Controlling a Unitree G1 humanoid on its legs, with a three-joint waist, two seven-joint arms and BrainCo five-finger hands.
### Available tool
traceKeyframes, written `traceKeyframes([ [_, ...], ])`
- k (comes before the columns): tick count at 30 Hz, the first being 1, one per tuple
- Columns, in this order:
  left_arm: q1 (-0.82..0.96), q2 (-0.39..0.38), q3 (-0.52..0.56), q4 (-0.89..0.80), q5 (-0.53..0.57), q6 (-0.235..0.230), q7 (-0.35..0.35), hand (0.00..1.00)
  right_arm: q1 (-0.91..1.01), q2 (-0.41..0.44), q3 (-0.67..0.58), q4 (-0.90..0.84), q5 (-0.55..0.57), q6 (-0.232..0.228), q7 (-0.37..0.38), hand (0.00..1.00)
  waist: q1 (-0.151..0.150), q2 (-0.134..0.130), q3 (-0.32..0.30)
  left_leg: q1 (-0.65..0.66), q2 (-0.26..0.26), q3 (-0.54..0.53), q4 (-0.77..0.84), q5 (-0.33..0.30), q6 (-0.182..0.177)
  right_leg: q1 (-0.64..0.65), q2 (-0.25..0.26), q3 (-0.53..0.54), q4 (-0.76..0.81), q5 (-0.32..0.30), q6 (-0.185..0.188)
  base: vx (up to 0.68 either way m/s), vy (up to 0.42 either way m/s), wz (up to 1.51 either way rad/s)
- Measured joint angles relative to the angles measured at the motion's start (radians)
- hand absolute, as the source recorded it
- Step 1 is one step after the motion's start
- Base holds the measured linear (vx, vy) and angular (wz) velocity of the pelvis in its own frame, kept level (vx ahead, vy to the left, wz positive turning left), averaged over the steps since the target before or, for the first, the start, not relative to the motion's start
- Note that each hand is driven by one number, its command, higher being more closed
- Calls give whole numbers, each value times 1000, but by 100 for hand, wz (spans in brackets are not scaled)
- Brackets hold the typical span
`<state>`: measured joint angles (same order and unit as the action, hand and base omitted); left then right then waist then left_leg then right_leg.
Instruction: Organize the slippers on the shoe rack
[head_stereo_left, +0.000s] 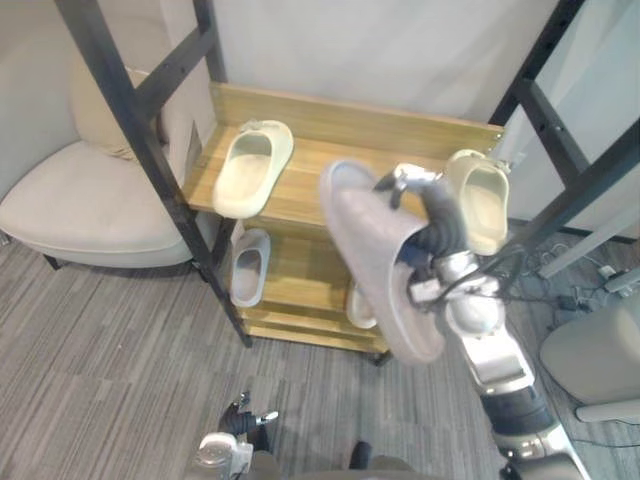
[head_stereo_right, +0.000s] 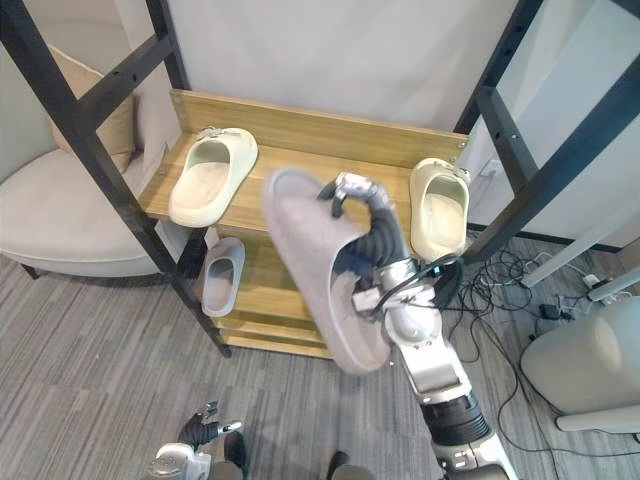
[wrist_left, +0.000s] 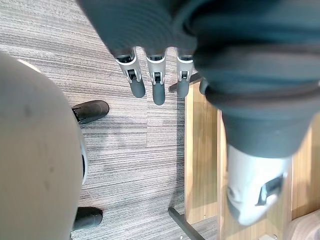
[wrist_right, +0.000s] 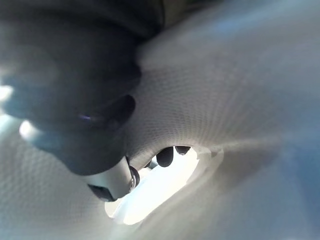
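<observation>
The right hand (head_stereo_right: 380, 240), fingers curled round the grey slipper (head_stereo_right: 310, 270), holds it lengthwise toward the shoe rack (head_stereo_right: 300, 130). Its mate (head_stereo_right: 222, 272) lies at the left end of the rack's lower shelf (head_stereo_right: 285, 290).

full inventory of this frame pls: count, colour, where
shoe rack: one, light wood, against the wall, centre
cream slippers: two, top shelf, one at the left end, one at the right end
grey slipper: one, lower shelf, left side
pale slipper: one, lower shelf, mostly hidden behind the held slipper
held slipper: one, grey, raised in front of the rack
armchair: one, beige, left of the rack
black frame: dark beams on both sides of the rack
right hand: curled round the held slipper
left hand: low above the floor, fingers straight, holding nothing
</observation>
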<state>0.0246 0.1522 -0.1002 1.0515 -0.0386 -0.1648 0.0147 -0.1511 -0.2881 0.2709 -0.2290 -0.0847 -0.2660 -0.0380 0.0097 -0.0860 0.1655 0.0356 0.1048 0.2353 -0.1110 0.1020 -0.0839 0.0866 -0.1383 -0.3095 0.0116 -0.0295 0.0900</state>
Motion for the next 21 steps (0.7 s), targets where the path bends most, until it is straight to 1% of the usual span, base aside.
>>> traceKeyframes([
  [2, -1, -1, -1, 4, 2, 0, 0, 0, 48, 16, 45, 10, 11, 0, 20, 100, -1, 1, -4, 2, -2, -2, 0, 0, 1, 5, 0, -2, -3, 2, 1, -5, 0, 4],
  [5, -2, -1, -7, 5, 14, 0, 0, 0, 84, 17, 121, 48, 19, 0, 66, 100, -1, 3, -6, 4, -5, -8, 0, 0, 1, 19, -1, -7, -11, 3, 3, 20, -1, 5],
  [7, -4, -3, -18, 7, 18, -1, 0, 0, 83, 20, 147, 99, 25, 0, 80, 100, 6, 10, -7, -4, -3, -3, 7, -3, 0, -8, -5, -2, 18, -6, 3, -7, 3, -3],
  [8, -12, -1, -31, 3, 18, -3, 0, 0, 79, 29, 150, 137, 27, -2, 80, 100, 16, 13, -3, -52, 5, -1, 63, -25, 1, -60, -19, 4, 93, -35, -1, -29, -15, -4],
  [9, -34, 5, -40, 2, 18, -4, 0, 0, 63, 37, 151, 174, 27, 0, 79, 100, 20, 8, 15, -132, 11, -8, 179, -64, 6, -117, -33, 7, 169, -59, -6, -73, -36, 9],
  [10, -58, 6, -42, 0, 17, -6, 0, 0, 34, 41, 153, 205, 27, 2, 78, 100, 21, 19, 47, -206, 29, -19, 309, -115, 11, -158, -38, 5, 239, -82, -11, -92, -50, 21],
  [11, -86, 3, -44, -4, 15, -9, 1, 0, -4, 31, 154, 235, 26, 8, 76, 100, 23, 37, 79, -286, 53, -38, 436, -165, 13, -205, -38, -2, 316, -117, -14, -194, -42, 29],
  [12, -110, -2, -48, -11, 15, -17, 2, 0, -47, 22, 157, 261, 25, 16, 72, 100, 26, 56, 107, -357, 71, -59, 537, -205, 13, -254, -42, -9, 395, -156, -18, -219, -18, 28],
  [13, -128, 2, -50, -27, 12, -24, 2, 0, -89, 13, 156, 271, 21, 20, 62, 100, 30, 61, 141, -407, 77, -74, 597, -228, 13, -303, -55, -11, 472, -192, -21, -237, -11, 23],
  [14, -133, 4, -50, -35, 10, -27, 2, 0, -105, 11, 156, 274, 19, 20, 60, 100, 31, 63, 152, -427, 77, -81, 621, -240, 14, -323, -60, -11, 505, -207, -20, -218, 0, 21],
  [15, -144, 16, -50, -52, -2, -32, 3, 0, -147, 11, 154, 289, 10, 21, 47, 100, 33, 63, 162, -489, 77, -92, 674, -264, 11, -387, -77, -12, 578, -247, -20, -180, -10, 15],
  [16, -151, 19, -48, -62, -7, -35, 3, 0, -172, 10, 152, 295, 4, 23, 35, 100, 37, 62, 166, -527, 78, -95, 699, -267, 13, -426, -87, -12, 615, -265, -24, -199, -20, 12],
  [18, -181, 24, -39, -92, -18, -46, 5, 0, -255, 10, 122, 311, -5, 24, 3, 100, 45, 69, 207, -607, 81, -103, 758, -271, 19, -508, -104, -10, 689, -283, -32, -192, 3, 5],
  [19, -194, 25, -33, -113, -34, -51, 10, 0, -309, 7, 102, 324, -16, 27, -25, 100, 46, 73, 220, -668, 86, -109, 811, -284, 24, -565, -113, -7, 742, -296, -35, -152, 30, 1],
  [21, -211, 28, -26, -129, -45, -60, 23, 0, -355, 4, 80, 327, -27, 32, -52, 100, 50, 76, 233, -724, 95, -113, 868, -302, 28, -616, -122, -4, 795, -307, -33, -100, 48, -1],
])
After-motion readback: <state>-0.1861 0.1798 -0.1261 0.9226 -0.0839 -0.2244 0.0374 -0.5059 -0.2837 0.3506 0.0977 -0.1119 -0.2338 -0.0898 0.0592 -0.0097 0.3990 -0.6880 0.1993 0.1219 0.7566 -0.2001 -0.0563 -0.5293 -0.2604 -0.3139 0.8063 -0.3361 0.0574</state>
